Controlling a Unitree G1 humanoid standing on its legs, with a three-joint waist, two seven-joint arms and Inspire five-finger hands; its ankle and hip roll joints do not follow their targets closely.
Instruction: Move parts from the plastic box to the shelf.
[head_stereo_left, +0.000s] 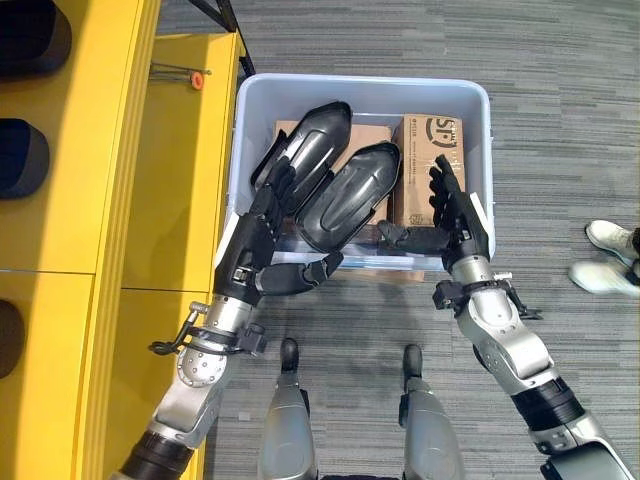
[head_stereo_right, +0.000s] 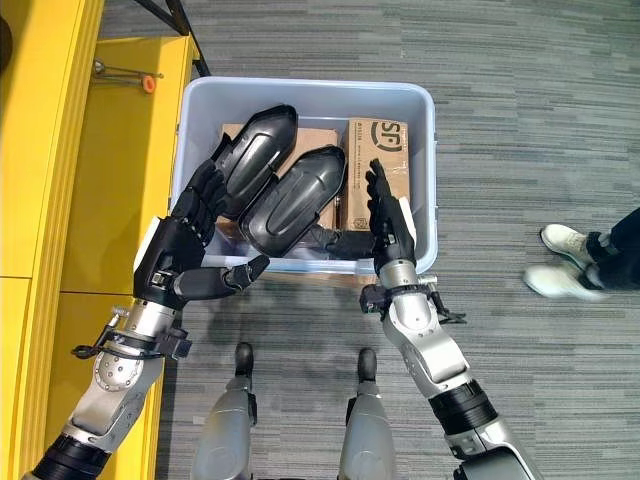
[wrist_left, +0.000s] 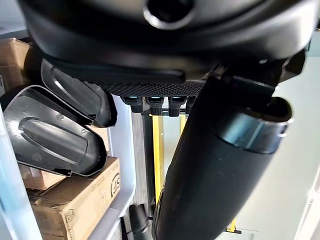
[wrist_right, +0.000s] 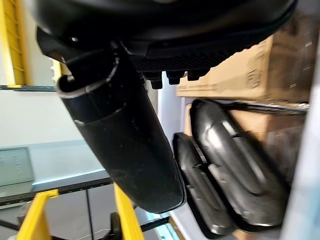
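A pale blue plastic box (head_stereo_left: 360, 90) stands on the floor beside the yellow shelf (head_stereo_left: 110, 200). In it lie two black moulded shell parts, one (head_stereo_left: 318, 135) toward the shelf and one (head_stereo_left: 352, 195) overlapping it, on top of cardboard boxes (head_stereo_left: 430, 140). My left hand (head_stereo_left: 258, 250) is open at the box's near left corner, its straight fingers against the lower edge of the left shell and its thumb out over the front rim. My right hand (head_stereo_left: 455, 215) is open over the near right of the box, fingers above the cardboard, thumb pointing at the right shell (wrist_right: 235, 170).
Dark rounded parts (head_stereo_left: 25, 40) sit in the shelf's bays at the far left. A thin rod with an orange tip (head_stereo_left: 197, 78) lies on the shelf top. A person's white shoes (head_stereo_left: 610, 255) stand on the grey carpet to the right of the box.
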